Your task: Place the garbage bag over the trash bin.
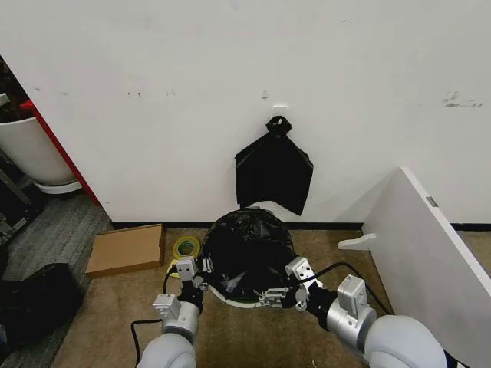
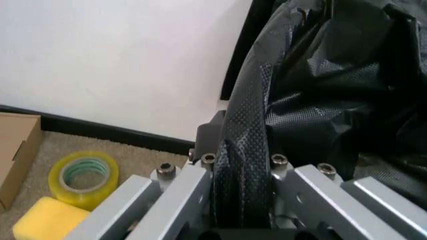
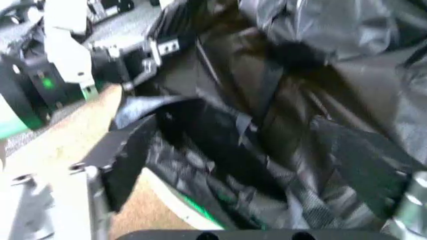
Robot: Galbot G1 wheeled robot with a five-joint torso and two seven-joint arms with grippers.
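**Bag draped over bin, both grippers at its near edge**

Garbage bag [image 1: 247,249] sits bunched over the trash bin [image 1: 230,297]; a sliver of cream rim shows below the black plastic, between the two grippers. Bin stands on brown carpet against the white wall.

Left gripper [image 1: 201,274] is at the bag's near-left edge. Left wrist view: a fold of the garbage bag [image 2: 247,165] runs straight between the two metal fingers [image 2: 175,192], which are pinched onto it.

Right gripper [image 1: 282,293] is at the bag's near-right edge, touching the plastic. Right wrist view: crumpled garbage bag [image 3: 280,125] lies across the finger [image 3: 123,155]; the fingers are wide apart.

Outboard of the left gripper: yellow tape roll [image 2: 83,177], yellow sponge [image 2: 47,220], flat cardboard box [image 1: 126,249]. Beyond the bin, a knotted black bundle [image 1: 274,172] hangs on the wall.
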